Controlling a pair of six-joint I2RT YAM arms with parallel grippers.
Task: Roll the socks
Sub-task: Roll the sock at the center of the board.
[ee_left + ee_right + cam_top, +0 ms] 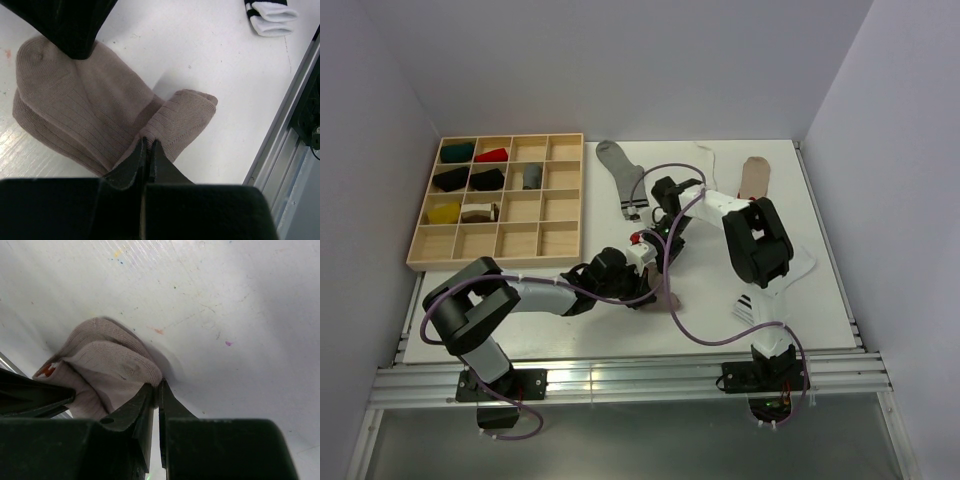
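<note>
Taupe sock (85,115): lies folded mid-surface (210,55), toward the near edge.
Left tool (146,146): clamped on the sock by its folded-over end.
Right tool (158,390): tips together, apparently pinching the bunched opposite end.
Handling: light, limp ribbed knit that will likely unroll easily. Best pinched through both layers at an edge, kept taut.

Soft, even light falls from above. The overhead view is bright and fairly sharp, the white table (620,335) nearly washed out, with faint shadows under the arms. In the left wrist view the taupe sock (85,115) is crisp, its ribs clear, its soft shadow falling rightward; the near fingers (131,167) are dark and blurred. The right wrist view is dimmer and greyish, with streaky glare at the top and its own fingers (137,407) out of focus.
</note>
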